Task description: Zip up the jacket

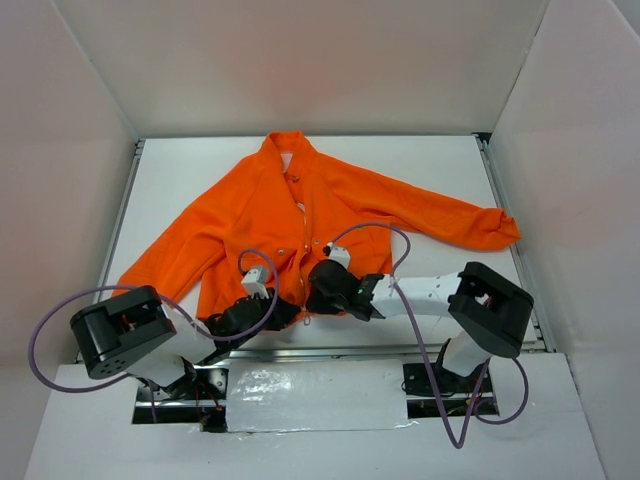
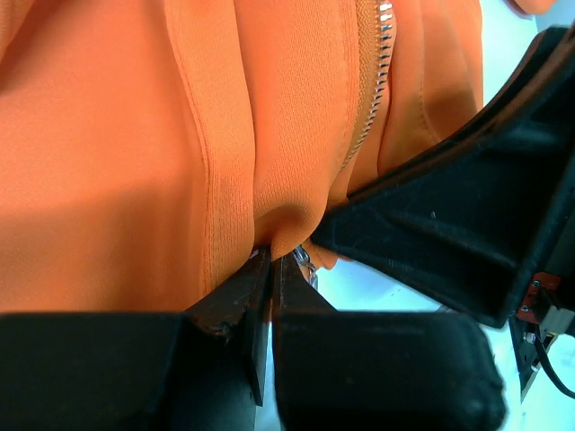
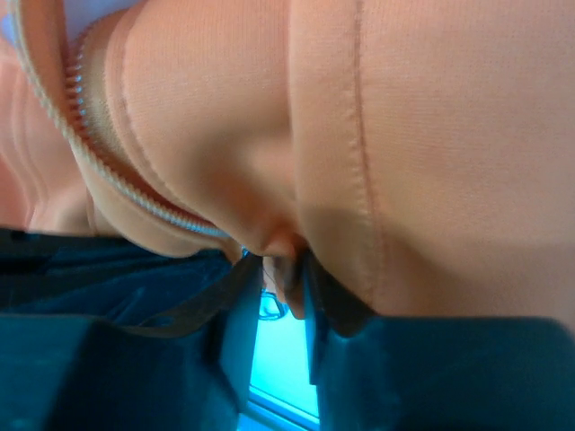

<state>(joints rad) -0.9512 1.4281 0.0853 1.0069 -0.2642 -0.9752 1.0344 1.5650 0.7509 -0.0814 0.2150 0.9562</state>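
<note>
Overhead view: I find the jacket lying flat on the white table, collar toward the far side, both sleeves spread outward. The hem faces the arm bases. The left pincer sits at the hem, just left of the front opening. The right pincer sits just beside it, on the other side of the opening. Both arms lie low over the near edge of the table.

Left wrist view: the left pincer is closed on a fold of the jacket at the hem, its fingers nearly meeting. A small metal piece shows right at the fingertips. The zipper runs up and away from the grip, to the right. The dark body of the right pincer fills the right side, close by.

Right wrist view: the right pincer has its jaws a little apart. A nub of the jacket hangs between the tips. I cannot tell whether that nub is gripped. The zipper curves along the left.
</note>
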